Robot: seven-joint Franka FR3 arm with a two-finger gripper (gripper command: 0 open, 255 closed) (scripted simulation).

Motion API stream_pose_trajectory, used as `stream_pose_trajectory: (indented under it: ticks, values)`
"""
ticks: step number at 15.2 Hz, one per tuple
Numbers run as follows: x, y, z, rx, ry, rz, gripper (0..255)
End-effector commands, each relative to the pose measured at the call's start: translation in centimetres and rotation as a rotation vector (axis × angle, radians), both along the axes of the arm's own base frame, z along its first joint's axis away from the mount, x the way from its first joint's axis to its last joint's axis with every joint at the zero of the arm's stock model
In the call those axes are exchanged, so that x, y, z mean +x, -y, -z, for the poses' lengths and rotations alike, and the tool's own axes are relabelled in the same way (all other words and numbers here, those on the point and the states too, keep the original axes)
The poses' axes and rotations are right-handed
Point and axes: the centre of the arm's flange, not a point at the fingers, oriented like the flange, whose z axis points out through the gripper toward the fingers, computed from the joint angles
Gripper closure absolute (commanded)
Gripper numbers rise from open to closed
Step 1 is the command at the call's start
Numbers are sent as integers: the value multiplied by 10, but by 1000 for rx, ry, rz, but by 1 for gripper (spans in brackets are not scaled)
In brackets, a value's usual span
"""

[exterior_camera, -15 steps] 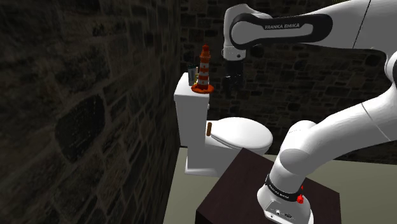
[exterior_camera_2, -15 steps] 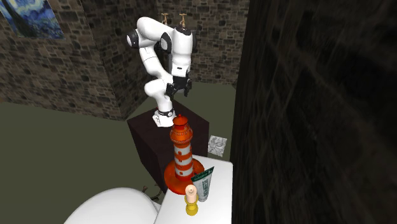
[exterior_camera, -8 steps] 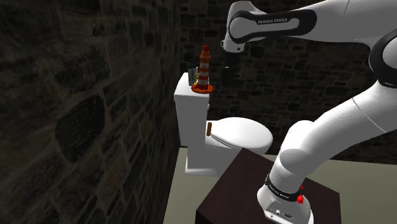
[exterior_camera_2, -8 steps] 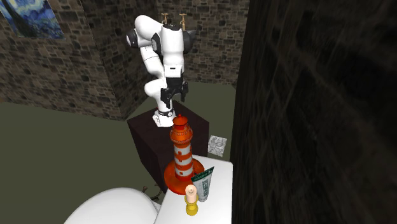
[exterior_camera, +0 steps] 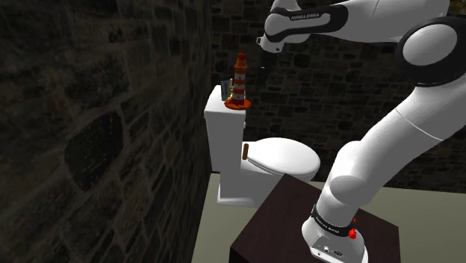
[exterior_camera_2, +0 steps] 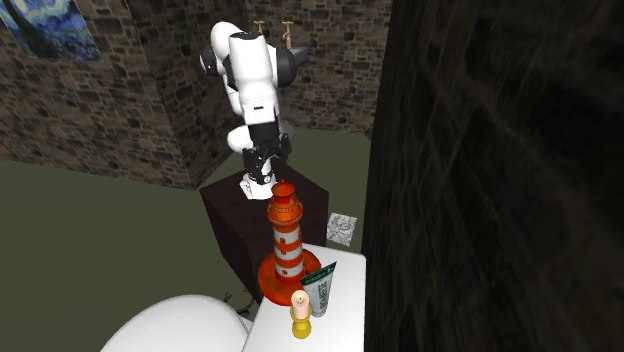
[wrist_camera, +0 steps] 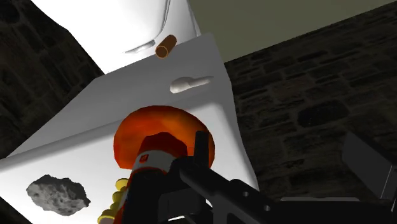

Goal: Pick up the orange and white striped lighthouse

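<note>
Lighthouse (exterior_camera: 239,81), striped orange and white, stands upright on the white lid of a toilet tank (exterior_camera: 221,106) with its wide orange base at the lid's corner on the bowl's side, the end that faces the stand. In the second exterior view the lighthouse (exterior_camera_2: 285,240) rises from that corner, and two smaller things stand just beside its base, further along the lid toward the camera: a white-and-green tube (exterior_camera_2: 322,288), upright and a little tilted, and a small pink candle on a yellow holder. The all-black gripper (exterior_camera_2: 266,160) hangs from the white arm beyond the lighthouse in that view, higher than its orange cap. In the shoulder view it sits off to the right of the cap and clear of it — no contact shows. How far the gripper stands open cannot be told from these pictures. The wrist view looks down along the gripper onto the lighthouse (wrist_camera: 145,130), whose round orange base spreads over the lid's bowl-side edge, with the cap close under the black hand. A short brown cylinder (wrist_camera: 167,46) lies where the tank meets the white toilet seat (exterior_camera: 287,155). The dark box stand (exterior_camera: 280,217) sits on the floor near the toilet, rough stone walls close the room, and a blue swirled painting (exterior_camera_2: 45,30) hangs high on the far wall — at the second exterior view's upper left.
</note>
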Motion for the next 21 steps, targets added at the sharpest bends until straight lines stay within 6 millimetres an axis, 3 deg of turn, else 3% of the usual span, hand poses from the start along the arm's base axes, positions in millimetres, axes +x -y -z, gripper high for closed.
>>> stream_pose_trajectory:
  ticks: [1, 15, 21]
  values:
    - [15, 16, -8, 3, 39, -33, 0]
    - [116, 115, -69, 35, 290, -243, 0]
    - [116, 115, -37, 35, 290, -243, 0]
